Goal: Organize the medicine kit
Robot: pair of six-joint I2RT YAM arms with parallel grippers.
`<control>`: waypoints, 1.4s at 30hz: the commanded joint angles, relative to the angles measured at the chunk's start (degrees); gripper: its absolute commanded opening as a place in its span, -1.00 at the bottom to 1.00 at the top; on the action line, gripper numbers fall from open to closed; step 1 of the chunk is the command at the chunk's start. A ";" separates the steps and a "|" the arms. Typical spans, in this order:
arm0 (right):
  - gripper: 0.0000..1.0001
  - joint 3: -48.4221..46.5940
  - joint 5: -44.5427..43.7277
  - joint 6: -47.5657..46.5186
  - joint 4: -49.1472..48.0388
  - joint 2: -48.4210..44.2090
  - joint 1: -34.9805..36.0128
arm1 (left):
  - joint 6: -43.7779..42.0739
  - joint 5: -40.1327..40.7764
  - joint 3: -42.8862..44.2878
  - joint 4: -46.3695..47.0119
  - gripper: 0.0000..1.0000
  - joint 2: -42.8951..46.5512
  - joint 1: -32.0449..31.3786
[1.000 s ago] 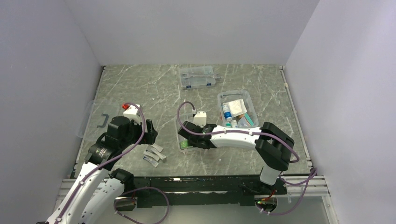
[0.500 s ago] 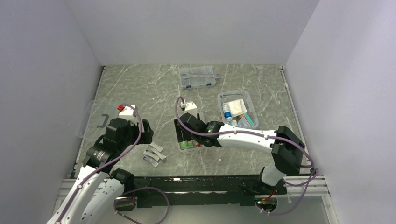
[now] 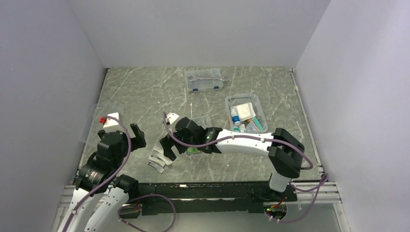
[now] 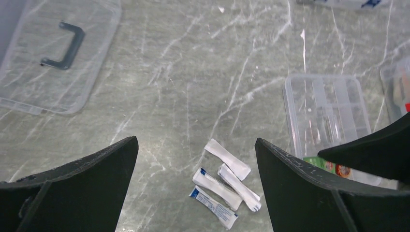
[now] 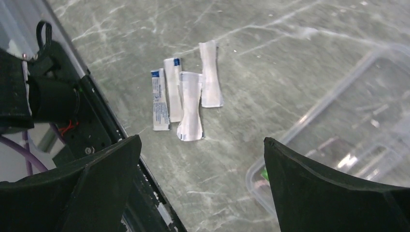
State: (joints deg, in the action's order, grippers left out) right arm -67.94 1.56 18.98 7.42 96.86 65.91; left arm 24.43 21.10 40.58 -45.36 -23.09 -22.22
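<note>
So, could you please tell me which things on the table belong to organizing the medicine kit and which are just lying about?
Belong to the job:
- clear box with supplies
- divided tray
- black-handled lid
- four loose packets

Just lying about:
- flat case with blue latches, holding metal tools

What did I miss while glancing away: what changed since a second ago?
The right end effector swung left, from above the divided tray to above the loose packets, jaws open and empty. The left end effector drew back toward the lid, open throughout. Packets, tray, lid and box stayed put.
</note>
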 commanded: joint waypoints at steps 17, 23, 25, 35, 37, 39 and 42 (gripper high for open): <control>1.00 -9.38 6.27 -10.59 -11.94 15.83 0.47 | 2.83 7.00 2.89 -3.82 0.97 5.09 -0.25; 1.00 -11.51 5.39 -9.91 -10.54 19.21 0.63 | 2.69 6.51 2.64 -3.51 0.97 5.68 -0.19; 1.00 -12.12 5.99 -9.68 -9.94 20.05 0.63 | 2.49 6.27 2.53 -3.27 0.97 5.73 -0.20; 1.00 -14.16 7.38 -9.42 -7.86 23.58 1.92 | 2.20 5.67 2.41 -2.97 0.97 5.69 -0.21; 1.00 -14.15 7.52 -9.36 -8.01 23.97 2.01 | 2.13 5.76 2.40 -2.98 0.97 5.84 -0.24; 1.00 -14.15 7.65 -9.27 -7.93 24.41 2.03 | 2.28 5.89 2.46 -3.02 0.97 6.00 -0.24; 1.00 -14.06 7.27 -9.40 -7.69 24.98 2.48 | 2.70 6.55 2.58 -3.32 0.97 6.71 -0.20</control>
State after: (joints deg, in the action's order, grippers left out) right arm -80.07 8.12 9.21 -0.03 120.99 67.81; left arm 26.68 26.85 42.87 -50.09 -17.61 -22.22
